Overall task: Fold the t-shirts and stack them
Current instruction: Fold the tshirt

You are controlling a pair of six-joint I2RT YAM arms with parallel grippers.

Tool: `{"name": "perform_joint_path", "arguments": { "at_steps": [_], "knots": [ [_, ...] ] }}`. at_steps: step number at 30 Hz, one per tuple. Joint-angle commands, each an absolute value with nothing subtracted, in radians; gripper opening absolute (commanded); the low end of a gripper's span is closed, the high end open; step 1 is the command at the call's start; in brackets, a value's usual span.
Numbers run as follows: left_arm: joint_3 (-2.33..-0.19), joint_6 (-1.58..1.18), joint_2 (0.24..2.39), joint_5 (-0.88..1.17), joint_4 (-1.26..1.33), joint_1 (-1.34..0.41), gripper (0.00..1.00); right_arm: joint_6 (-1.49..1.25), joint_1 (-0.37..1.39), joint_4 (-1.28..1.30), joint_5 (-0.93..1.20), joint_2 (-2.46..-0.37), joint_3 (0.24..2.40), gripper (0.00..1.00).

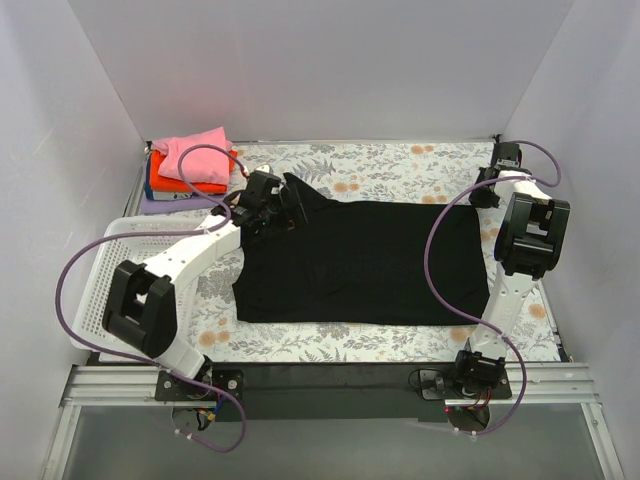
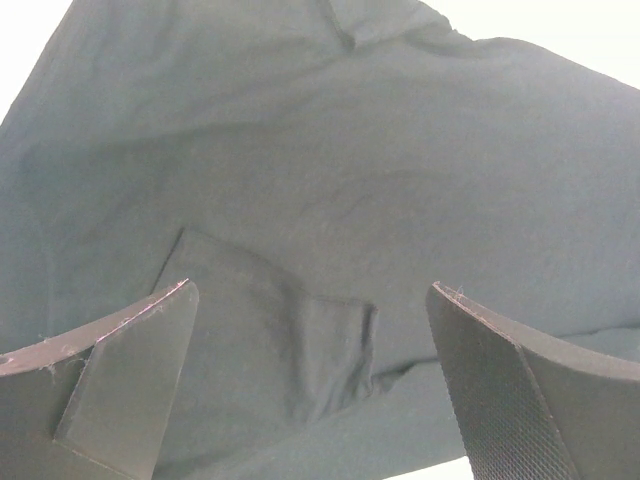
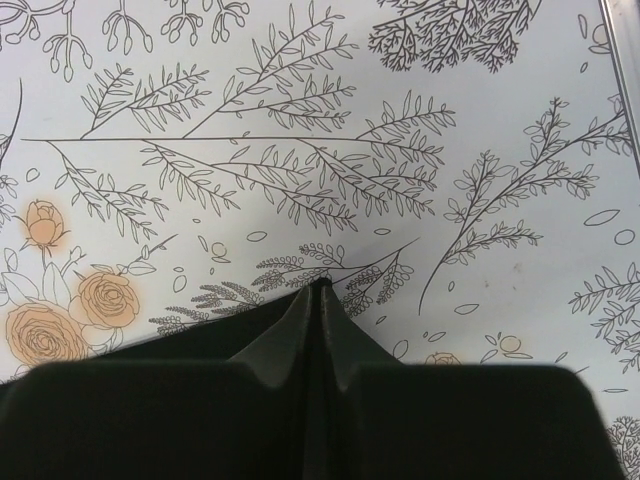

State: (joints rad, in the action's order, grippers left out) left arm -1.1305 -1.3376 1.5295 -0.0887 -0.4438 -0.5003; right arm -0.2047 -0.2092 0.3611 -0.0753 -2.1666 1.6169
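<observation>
Our right gripper (image 3: 320, 298) pinches the edge of the black shirt (image 1: 370, 260) between shut jaws, so we can fold it. Our left gripper (image 2: 312, 292) hangs wide open and empty, shirt just under its jaws.

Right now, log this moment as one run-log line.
black t-shirt: spread on tablecloth | left gripper: open, above its far-left corner | right gripper: shut on its far-right corner | pink t-shirt: atop far-left stack
</observation>
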Motion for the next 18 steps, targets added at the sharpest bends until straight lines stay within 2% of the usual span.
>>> {"name": "perform_joint_path", "arguments": {
  "at_steps": [1, 3, 6, 12, 17, 18],
  "knots": [
    [-1.225, -1.312, 1.603, -0.086, -0.44, -0.492, 0.98, -0.199, -0.216, 0.345, -0.078, -2.154, 1.608, 0.07],
    [-1.287, -1.309, 1.64, -0.075, -0.439, -0.48, 0.98, -0.198, -0.216, 0.345, -0.075, -2.152, 1.605, 0.01],
    [-1.359, -1.301, 1.719, -0.064, -0.437, -0.451, 0.98, -0.196, -0.215, 0.344, -0.063, -2.141, 1.598, 0.01],
    [-1.612, -1.263, 1.949, -0.112, -0.457, -0.394, 0.9, -0.201, -0.216, 0.339, -0.02, -2.1, 1.568, 0.01],
    [-1.829, -1.224, 2.147, -0.164, -0.465, -0.384, 0.79, -0.212, -0.216, 0.321, -0.006, -2.065, 1.534, 0.01],
    [-1.868, -1.22, 2.175, -0.178, -0.485, -0.377, 0.72, -0.212, -0.215, 0.319, 0.024, -2.062, 1.532, 0.01]
  ]
}}
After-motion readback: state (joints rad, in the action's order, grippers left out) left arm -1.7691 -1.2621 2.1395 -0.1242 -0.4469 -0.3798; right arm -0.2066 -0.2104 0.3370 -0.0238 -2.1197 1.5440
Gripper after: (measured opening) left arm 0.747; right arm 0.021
